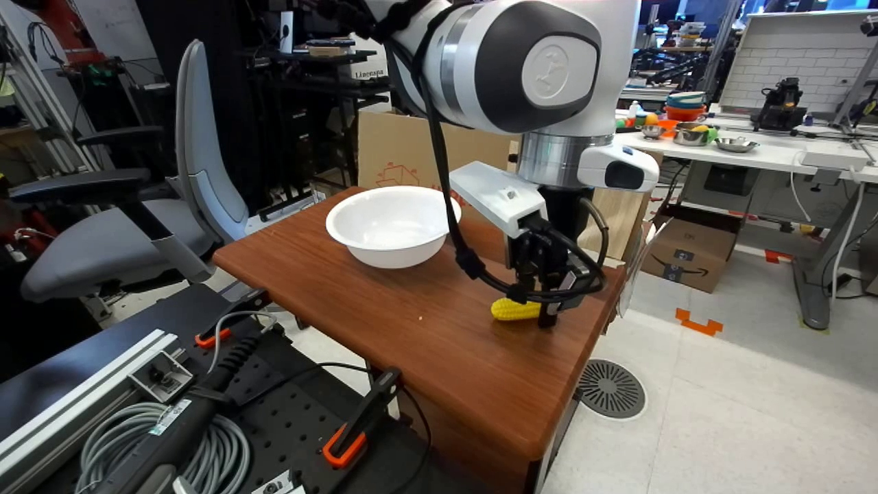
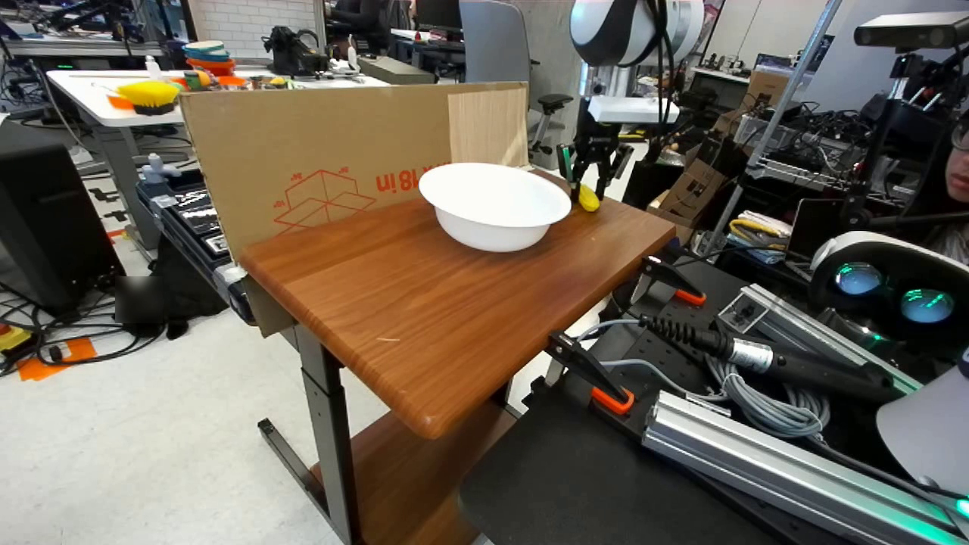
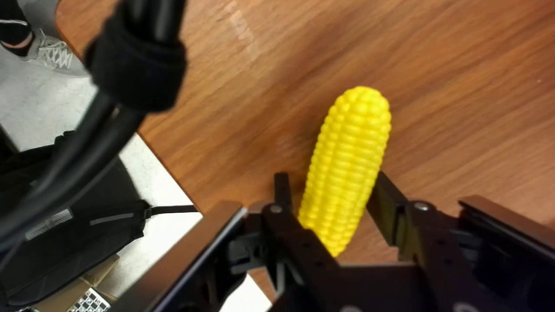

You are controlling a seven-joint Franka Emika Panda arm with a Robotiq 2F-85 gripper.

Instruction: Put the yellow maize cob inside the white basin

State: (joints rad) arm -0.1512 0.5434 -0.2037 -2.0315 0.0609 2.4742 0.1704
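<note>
The yellow maize cob [image 1: 513,310] lies on the brown wooden table near one end. It shows large in the wrist view [image 3: 351,143] and small in an exterior view [image 2: 589,201]. My gripper [image 3: 330,175] is low over the table with its fingers on either side of the cob. The fingers are open: a gap shows between the left finger and the cob, and the right finger is close against the cob's other side; whether it touches I cannot tell. The white basin [image 1: 398,256] stands upright on the table, apart from the gripper; it also shows in an exterior view [image 2: 492,231].
A cardboard sheet [image 2: 325,159] stands along one table edge, beside the basin. Black clamps with orange tips [image 1: 363,418] sit at the opposite edge, by a black bench with cables [image 1: 164,439]. A cable hangs along the arm. A grey chair [image 1: 199,158] stands near the table.
</note>
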